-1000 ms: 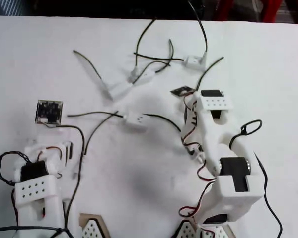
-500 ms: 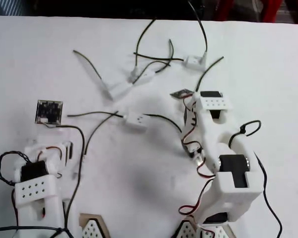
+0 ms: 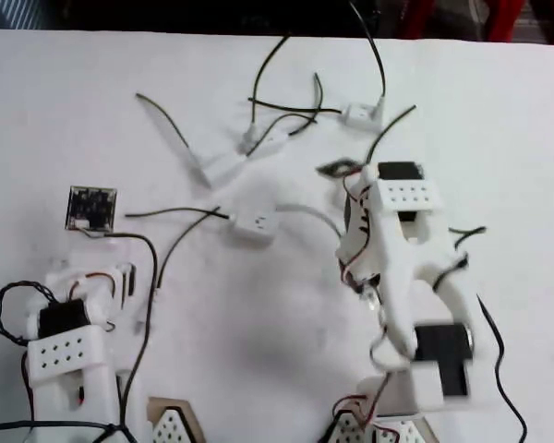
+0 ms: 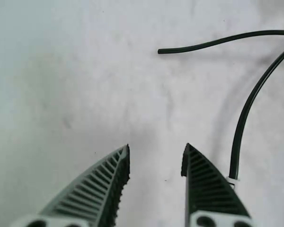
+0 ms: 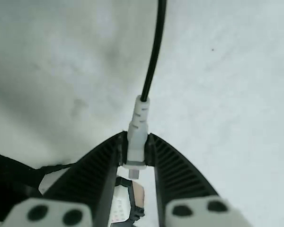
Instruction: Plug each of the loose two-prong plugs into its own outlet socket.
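My right gripper [image 5: 136,138] is shut on a white two-prong plug [image 5: 137,124], which stands upright between the fingers with its black cable [image 5: 154,52] leading away over the white table. In the high view the right arm [image 3: 402,198] stands right of centre, and the held cable [image 3: 394,129] runs off toward the back. White outlet sockets lie at the middle [image 3: 254,222], the back [image 3: 362,114] and the back left [image 3: 223,166]. My left gripper [image 4: 156,152] is open over bare table beside a black cable [image 4: 248,109]; its arm [image 3: 69,318] sits at the front left.
A small black square board [image 3: 90,208] lies at the left. Loose black cables [image 3: 282,115] tangle around the back sockets. A thick black lead [image 3: 148,277] runs beside the left arm. The table [image 3: 258,323] is plain white.
The right arm has shifted, its rear section swinging toward the front of the table and its wrist edging back. The cable right of the middle socket now looks blurred. The left arm is still.
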Motion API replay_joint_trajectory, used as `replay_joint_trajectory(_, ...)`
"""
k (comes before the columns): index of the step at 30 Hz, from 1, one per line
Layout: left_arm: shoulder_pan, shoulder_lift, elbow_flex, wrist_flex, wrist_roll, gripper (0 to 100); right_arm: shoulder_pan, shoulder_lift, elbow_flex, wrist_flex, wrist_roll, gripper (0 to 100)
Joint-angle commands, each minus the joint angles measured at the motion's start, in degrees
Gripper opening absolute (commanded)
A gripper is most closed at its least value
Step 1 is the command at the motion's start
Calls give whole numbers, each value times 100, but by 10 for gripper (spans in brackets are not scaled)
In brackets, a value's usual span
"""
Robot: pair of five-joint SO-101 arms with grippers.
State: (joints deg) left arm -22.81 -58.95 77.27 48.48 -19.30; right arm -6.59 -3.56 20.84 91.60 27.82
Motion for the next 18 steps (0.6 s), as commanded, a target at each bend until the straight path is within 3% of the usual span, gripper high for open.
replay_joint_trajectory(1,-22,-127,-9,-105,-44,185,-356,-1226,-255,286,26,17)
replay_joint_trajectory(7,13,-127,-35,-105,-18,185,-1095,-2492,-176,66,-501,17)
replay_joint_trajectory(13,637,-136,-62,-475,53,183,-1833,-3371,844,-1464,-1169,17)
replay_joint_trajectory(18,927,-136,-703,-633,1143,184,-2185,-4295,2154,-3143,-2101,17)
